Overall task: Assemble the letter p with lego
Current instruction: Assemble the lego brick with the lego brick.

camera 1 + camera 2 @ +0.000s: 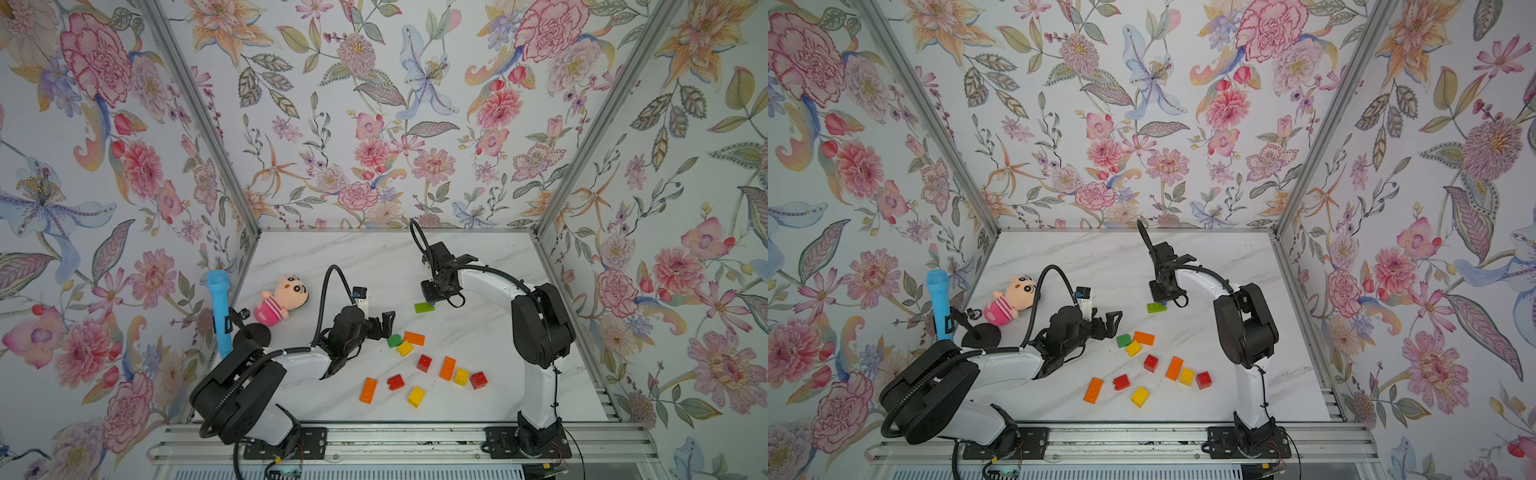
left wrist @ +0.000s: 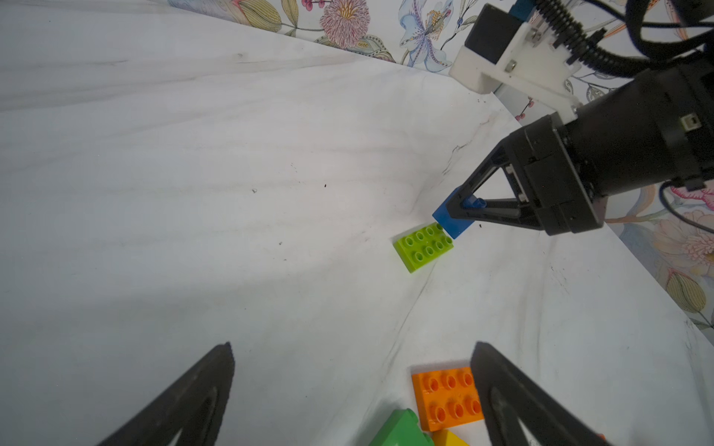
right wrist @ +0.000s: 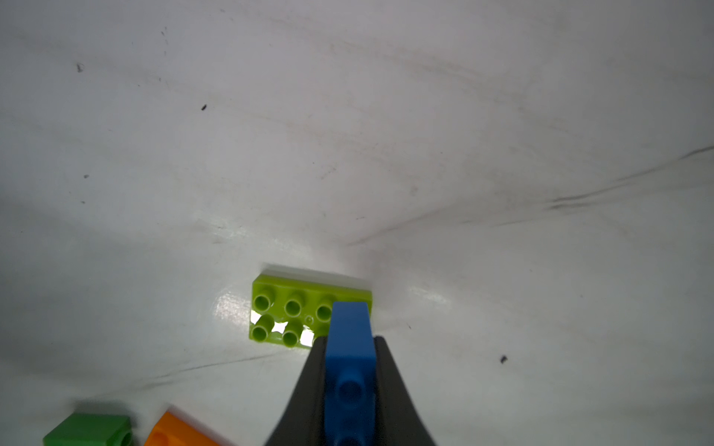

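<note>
Right wrist: claw (image 3: 349,340) around blue brick (image 3: 351,370)

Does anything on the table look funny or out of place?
Yes. A pink plush doll lies at the left of the table, with a blue microphone standing beside it; neither is lego. Also, the dark green brick is tipped on its side, studs pointing sideways.
</note>
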`<move>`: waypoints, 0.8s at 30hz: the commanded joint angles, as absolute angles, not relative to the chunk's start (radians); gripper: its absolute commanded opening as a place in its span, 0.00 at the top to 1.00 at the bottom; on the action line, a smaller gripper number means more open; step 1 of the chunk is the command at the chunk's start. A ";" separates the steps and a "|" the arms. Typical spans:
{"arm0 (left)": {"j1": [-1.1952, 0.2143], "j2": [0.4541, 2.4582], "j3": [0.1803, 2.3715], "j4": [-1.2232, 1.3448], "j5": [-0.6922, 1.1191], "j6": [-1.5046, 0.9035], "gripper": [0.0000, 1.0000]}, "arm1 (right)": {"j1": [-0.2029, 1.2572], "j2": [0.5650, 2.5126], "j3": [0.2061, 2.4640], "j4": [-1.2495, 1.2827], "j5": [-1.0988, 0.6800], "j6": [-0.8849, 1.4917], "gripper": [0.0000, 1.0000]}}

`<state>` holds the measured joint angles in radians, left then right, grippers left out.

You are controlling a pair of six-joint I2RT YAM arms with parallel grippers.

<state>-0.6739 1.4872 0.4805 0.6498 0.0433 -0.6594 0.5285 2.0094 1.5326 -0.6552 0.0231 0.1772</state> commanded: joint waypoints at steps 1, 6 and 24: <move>-0.681 1.507 0.505 0.671 0.063 -0.677 0.01 | 0.535 2.038 1.546 -0.682 0.054 0.191 1.00; -0.681 1.519 0.510 0.676 0.074 -0.683 0.01 | 0.541 2.043 1.542 -0.677 0.068 0.190 1.00; -0.682 1.529 0.509 0.680 0.072 -0.684 0.01 | 0.548 2.022 1.460 -0.613 0.079 0.241 1.00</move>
<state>-0.6746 1.5150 0.4900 0.6598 0.0578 -0.6712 0.5430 2.0190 1.4960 -0.6090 0.0654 0.2153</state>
